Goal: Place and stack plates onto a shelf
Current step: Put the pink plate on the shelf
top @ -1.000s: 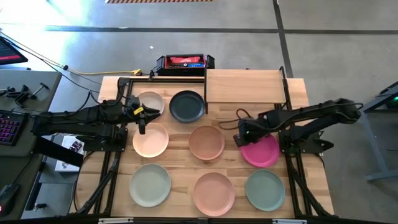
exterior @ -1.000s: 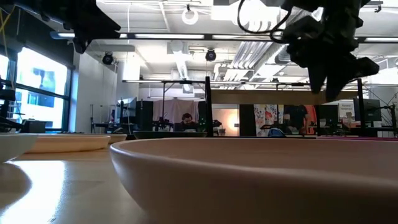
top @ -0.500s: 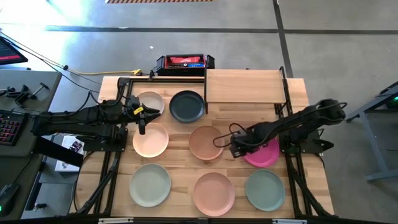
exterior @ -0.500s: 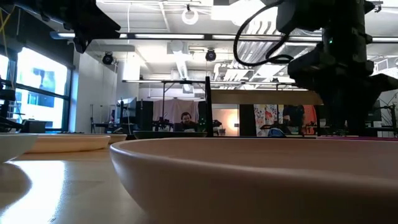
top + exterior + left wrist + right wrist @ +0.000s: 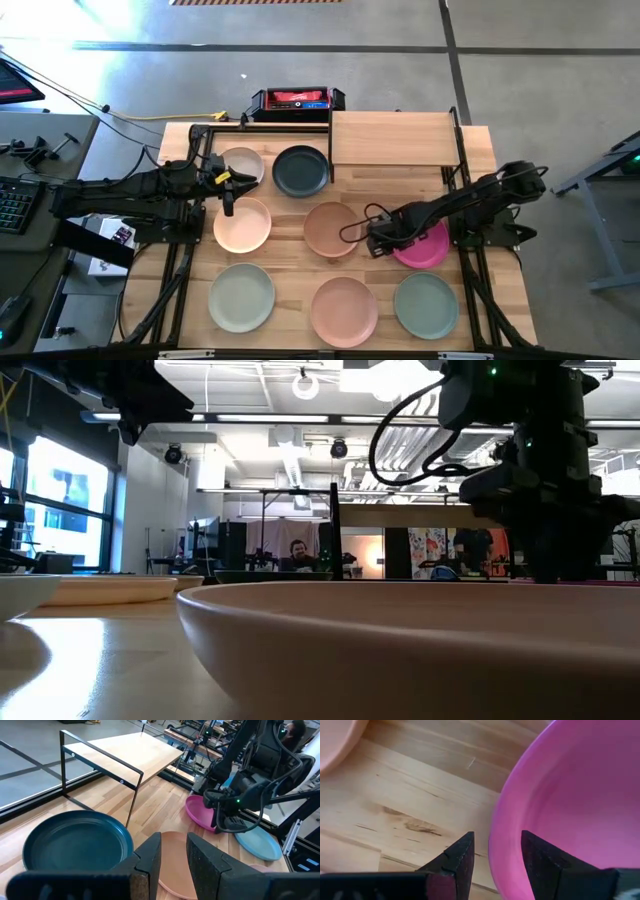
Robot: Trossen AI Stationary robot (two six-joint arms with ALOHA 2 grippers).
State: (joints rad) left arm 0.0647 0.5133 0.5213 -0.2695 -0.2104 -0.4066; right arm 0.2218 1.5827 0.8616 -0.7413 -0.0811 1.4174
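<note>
In the high view eight plates lie flat on the plank table: cream [image 5: 240, 165], dark slate [image 5: 300, 170], peach [image 5: 242, 226], tan [image 5: 330, 228], magenta [image 5: 425, 247], pale green [image 5: 241, 297], salmon [image 5: 344, 311] and sage [image 5: 426, 305]. The shelf [image 5: 392, 138] stands at the far edge with nothing on it. My right gripper [image 5: 377, 241] is open and low at the magenta plate's left rim [image 5: 496, 845]. One finger [image 5: 461, 855] is outside the rim and the other [image 5: 540, 856] is over the bowl. My left gripper [image 5: 175, 862] is open and hovers over the peach plate's far edge.
A black and red box [image 5: 297, 99] sits beyond the table's far edge. The shelf's black posts [image 5: 134, 795] stand beside the dark slate plate [image 5: 75, 842]. Bare planks [image 5: 410, 805] lie between the tan and magenta plates. People sit in the room behind [image 5: 298, 552].
My right gripper has moved toward the table's left and near edge and gone down, from above the magenta plate's far-left part to its left rim. The plates have stayed where they were.
</note>
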